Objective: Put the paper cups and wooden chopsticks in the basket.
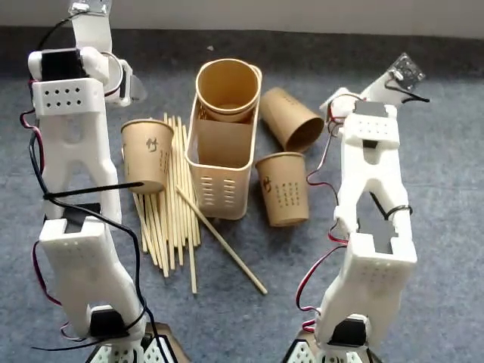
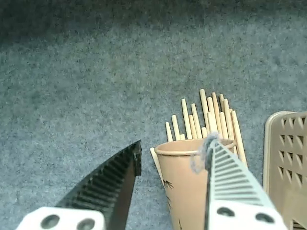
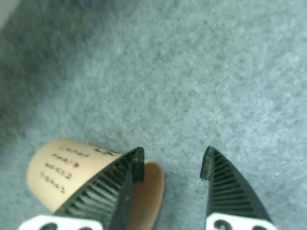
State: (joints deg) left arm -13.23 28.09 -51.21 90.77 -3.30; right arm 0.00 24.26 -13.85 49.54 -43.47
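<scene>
Here, paper cup (image 2: 184, 189) near left claw (image 2: 173, 146).

- basket (image 1: 219, 170) mid-desk (image 1: 439, 151).
- stacked cups (image 1: 227, 89) in the basket's far end.
- chopsticks (image 1: 170, 219) on the desk, just left of the basket; left cup (image 1: 147, 155) over their left edge.
- stray chopstick (image 1: 223, 242) slants out from the basket's near end.
- tipped cup (image 1: 291, 119) right of the basket, behind right cup (image 1: 283, 189).
</scene>
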